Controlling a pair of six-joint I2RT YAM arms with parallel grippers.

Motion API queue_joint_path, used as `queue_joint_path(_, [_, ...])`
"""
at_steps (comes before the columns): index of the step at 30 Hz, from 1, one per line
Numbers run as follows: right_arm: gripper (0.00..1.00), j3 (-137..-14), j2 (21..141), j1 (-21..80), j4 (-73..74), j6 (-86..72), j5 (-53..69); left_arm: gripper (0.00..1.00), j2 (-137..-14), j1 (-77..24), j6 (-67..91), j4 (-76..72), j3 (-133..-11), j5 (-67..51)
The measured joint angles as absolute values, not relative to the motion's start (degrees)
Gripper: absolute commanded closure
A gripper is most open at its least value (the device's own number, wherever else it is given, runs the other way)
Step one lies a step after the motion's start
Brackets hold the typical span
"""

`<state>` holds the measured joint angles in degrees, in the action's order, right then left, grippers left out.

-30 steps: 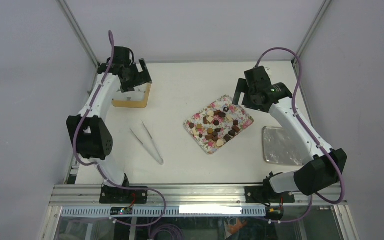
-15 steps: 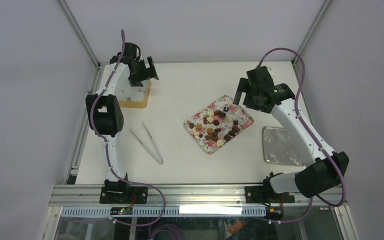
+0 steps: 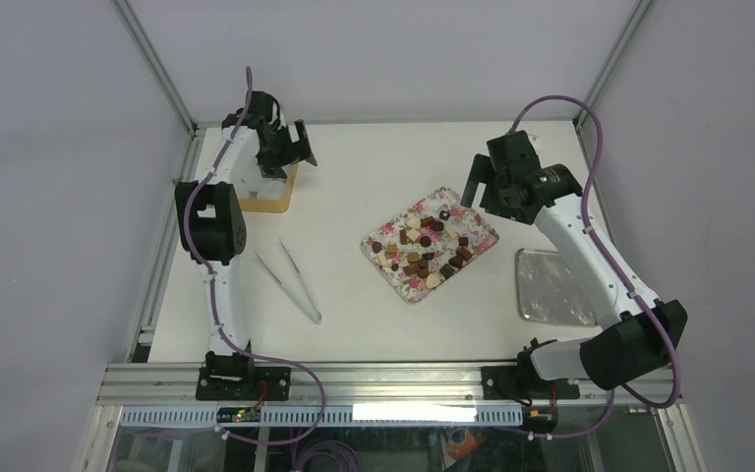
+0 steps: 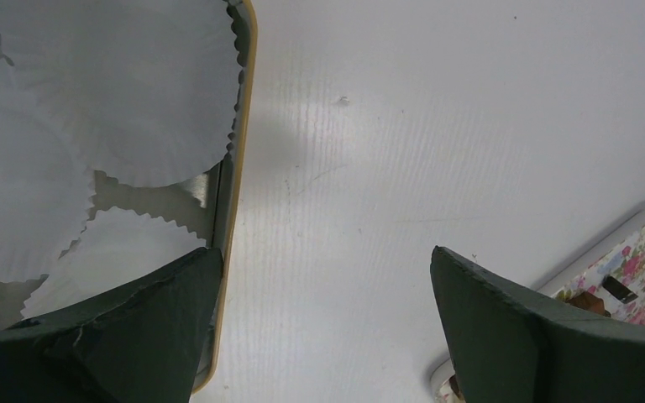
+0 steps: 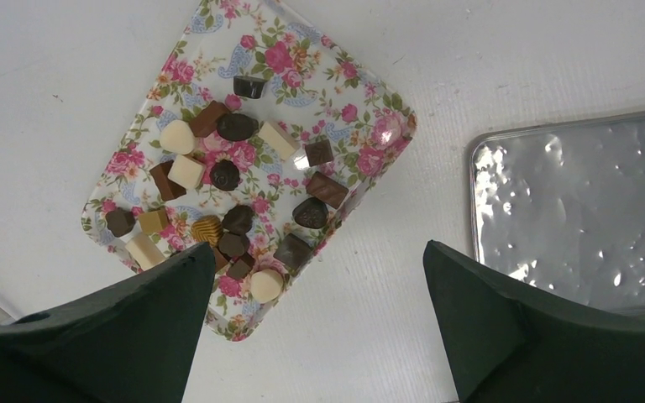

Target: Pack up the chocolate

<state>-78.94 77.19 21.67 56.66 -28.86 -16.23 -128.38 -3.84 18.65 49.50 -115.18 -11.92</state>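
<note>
The chocolate (image 5: 225, 175) lies loose on a flowered tray (image 5: 277, 54) near the middle of the white surface (image 3: 374, 157). The dark, brown, tan and cream pieces are scattered mostly over the half of the tray nearer the arms, and none is outside it.

The right claw (image 5: 311, 336) hangs above the tray's right side with its jaws spread wide and nothing between them. In the wrist view one finger sits over the tray's edge and the other over a shiny metal sheet (image 5: 579, 210) lying just beside the tray.

The left claw (image 4: 319, 336) is at the far left corner, also gaping and empty. It is over the right rim of a tan-rimmed box (image 4: 241, 101) that holds white pleated paper cups (image 4: 134, 84).

A pair of tweezers (image 3: 290, 280) lies flat between the box and the tray, touching neither.
</note>
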Motion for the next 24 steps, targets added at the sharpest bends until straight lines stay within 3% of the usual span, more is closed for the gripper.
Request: queue_joint_path(24, [0.01, -77.60, 74.17, 21.32, 57.76, -29.08, -16.47, 0.01, -129.43, -18.24, 13.63, 49.56, -114.61, -23.00])
